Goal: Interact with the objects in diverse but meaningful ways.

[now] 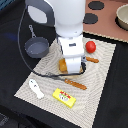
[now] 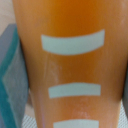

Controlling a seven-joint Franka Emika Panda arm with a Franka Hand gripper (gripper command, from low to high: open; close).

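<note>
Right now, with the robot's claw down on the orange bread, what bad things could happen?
1. The bread loaf is almost hidden under the arm, but the wrist view shows that the claw grips it. Lifted loosely, it might slip.
2. Wooden-handled cutlery lies right beside the loaf, so a sideways move might knock it.
3. The tomato sits close by and is round; a bump could roll it off the mat.

A black bench [image 1: 107, 85] fills most of the exterior view, with a pale woven mat [image 1: 100, 95] spread over its middle. At the far edge, toward the exterior view's right, sits a pinkish toy stove top [image 1: 107, 22] with black round burners [image 1: 91, 19]. The light is even and soft.
</note>
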